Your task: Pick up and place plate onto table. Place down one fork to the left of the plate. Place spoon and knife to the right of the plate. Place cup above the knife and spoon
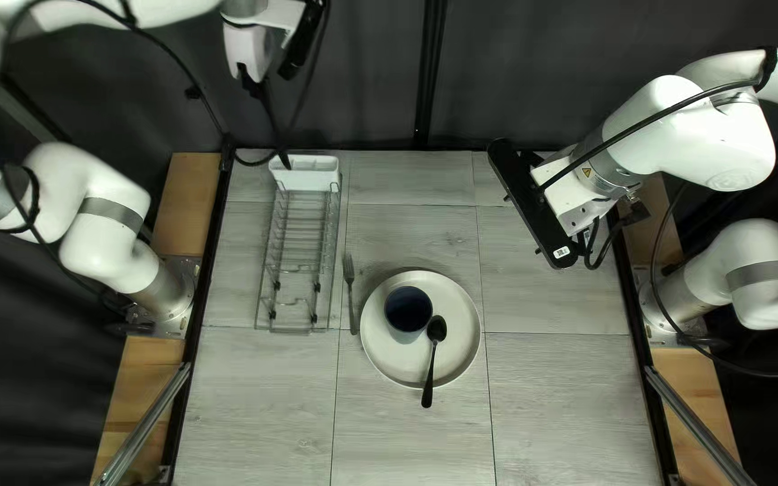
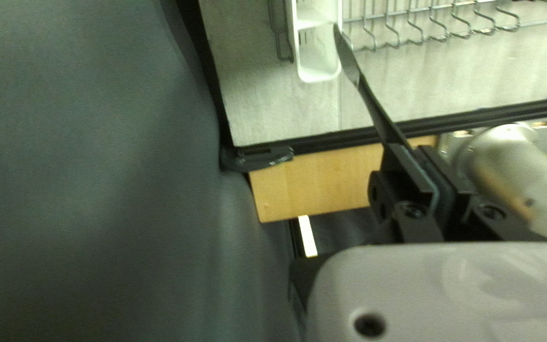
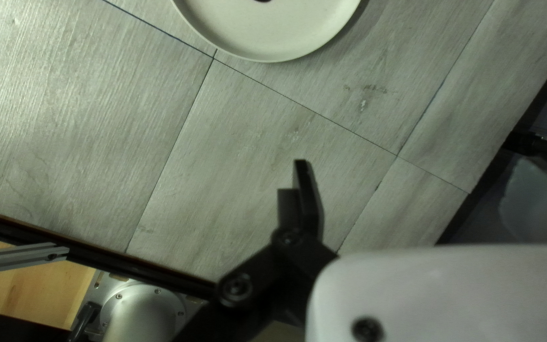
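I have the knife [image 2: 367, 96] in my left tool [image 1: 256, 88], up past the counter's far edge at the left of the top left view, with the fingers closed on it from both sides and its blade slanting down. The tip reaches the rim of the white caddy [image 1: 308, 171] at the far end of the wire rack [image 1: 303, 243]; I can't tell whether it dips inside. That corner is tight, with the dark curtain [image 1: 371, 81] just behind the edge. My right tool [image 1: 530, 205] hangs over the right part of the counter [image 1: 407, 441], gripping nothing; in its wrist view one finger [image 3: 308, 196] stands swung out wide, so I read it as open. The plate [image 1: 459, 317] lies mid-counter, a broad stretch of surface between it and the right edge. On the plate stands the cup [image 1: 408, 309], towards its far left, and beside that lies the spoon [image 1: 437, 331], bowl inside the rim, handle running out over the near side. The fork [image 1: 350, 292] lies just left of the plate, tines towards the far edge, in the narrow gap beside the rack.
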